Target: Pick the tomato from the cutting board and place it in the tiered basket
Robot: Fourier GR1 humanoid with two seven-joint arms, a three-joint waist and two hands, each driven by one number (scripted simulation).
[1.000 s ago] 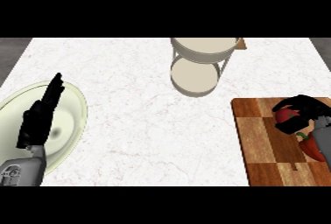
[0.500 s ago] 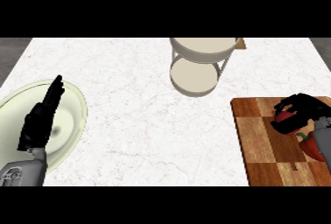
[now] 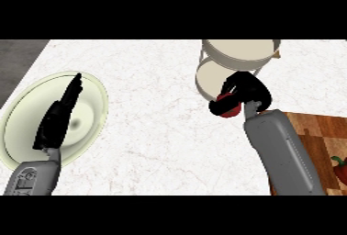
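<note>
A red tomato (image 3: 227, 102) sits inside my right hand (image 3: 245, 92), whose fingers curl round it and hide most of it. The hand is raised over the counter, right beside the lower tier of the cream tiered basket (image 3: 211, 81) at the top middle. The basket's upper tier (image 3: 238, 53) lies just behind the hand. My right forearm crosses the left edge of the wooden cutting board (image 3: 318, 137) at the right. My left hand (image 3: 61, 114) rests open with straight fingers over the pale green plate (image 3: 20, 114) at the left.
A small red and green thing (image 3: 340, 166) lies on the cutting board at the right edge. The white marble counter (image 3: 149, 128) stretches between the plate and the board. A dark strip of floor (image 3: 17, 59) shows beyond the counter's upper left edge.
My right hand has lifted the tomato off the cutting board and carried it left and away, up to the tiered basket. The view has shifted leftward. My left hand stays over the plate.
</note>
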